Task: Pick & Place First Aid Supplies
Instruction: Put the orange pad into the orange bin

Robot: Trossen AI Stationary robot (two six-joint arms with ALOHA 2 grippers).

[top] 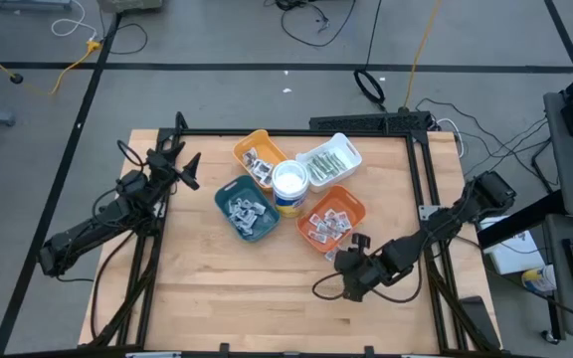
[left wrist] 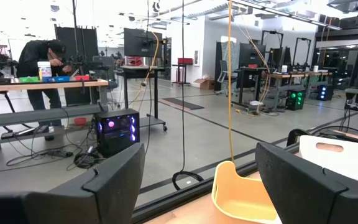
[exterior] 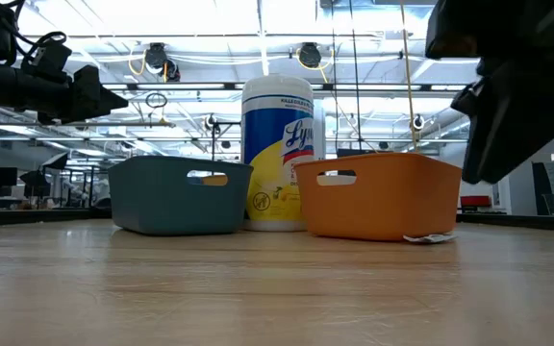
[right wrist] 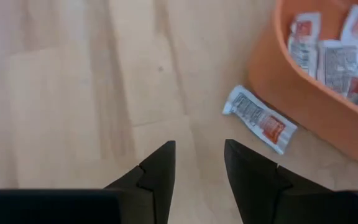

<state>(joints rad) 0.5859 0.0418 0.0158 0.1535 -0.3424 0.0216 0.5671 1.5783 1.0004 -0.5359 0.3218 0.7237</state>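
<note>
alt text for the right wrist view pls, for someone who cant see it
Looking down past the right gripper, its two dark fingers slightly apart and empty above a light wooden table. Just beyond them a small white packet with red marks lies on the wood beside an orange tray, which holds more such packets.

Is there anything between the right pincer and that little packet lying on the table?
No. In the right wrist view, only bare wooden table lies between the right pincer and the loose packet beside the orange tray.
</note>
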